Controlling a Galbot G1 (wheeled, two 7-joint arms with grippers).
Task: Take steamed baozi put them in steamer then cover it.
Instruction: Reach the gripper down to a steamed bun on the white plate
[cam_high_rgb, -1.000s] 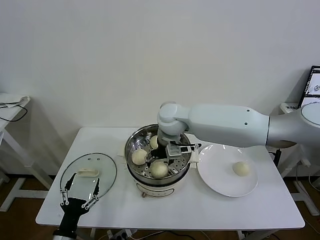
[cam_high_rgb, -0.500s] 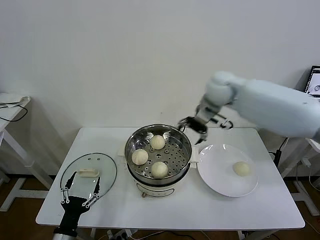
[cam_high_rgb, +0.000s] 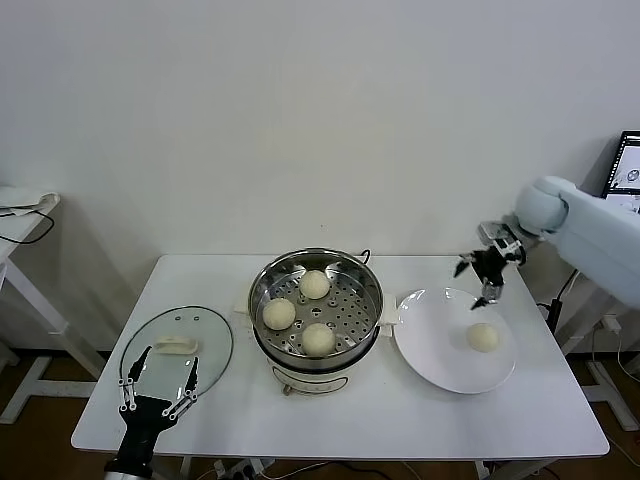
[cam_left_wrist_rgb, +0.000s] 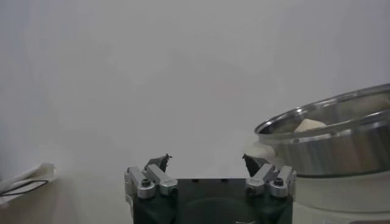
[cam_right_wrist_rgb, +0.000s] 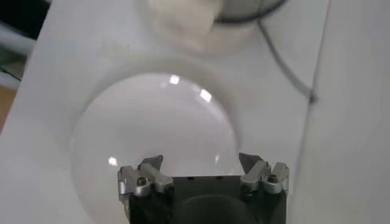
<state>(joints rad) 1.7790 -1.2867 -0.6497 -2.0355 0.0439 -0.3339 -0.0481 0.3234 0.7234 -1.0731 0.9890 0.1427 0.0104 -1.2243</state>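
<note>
Here the right tool (cam_high_rgb: 483, 275) hangs in the air with its fingers spread wide and nothing between them, above the far rim of the plate (cam_high_rgb: 430, 355). Just below it and a little nearer the robot, one baozi (cam_high_rgb: 483, 337) lies on that plate. Well off to the tool's left stands the steamer (cam_high_rgb: 316, 305), uncovered, with three baozi on its perforated tray: one at the back (cam_high_rgb: 315, 284), one at the left (cam_high_rgb: 279, 313) and one at the front (cam_high_rgb: 319, 339). The left tool (cam_high_rgb: 158, 385) waits high above the bench's (cam_high_rgb: 400, 420) near left edge, fingers also spread wide and empty. Just beyond it the glass lid (cam_high_rgb: 178, 344) lies flat on the bench, beside the steamer.
</note>
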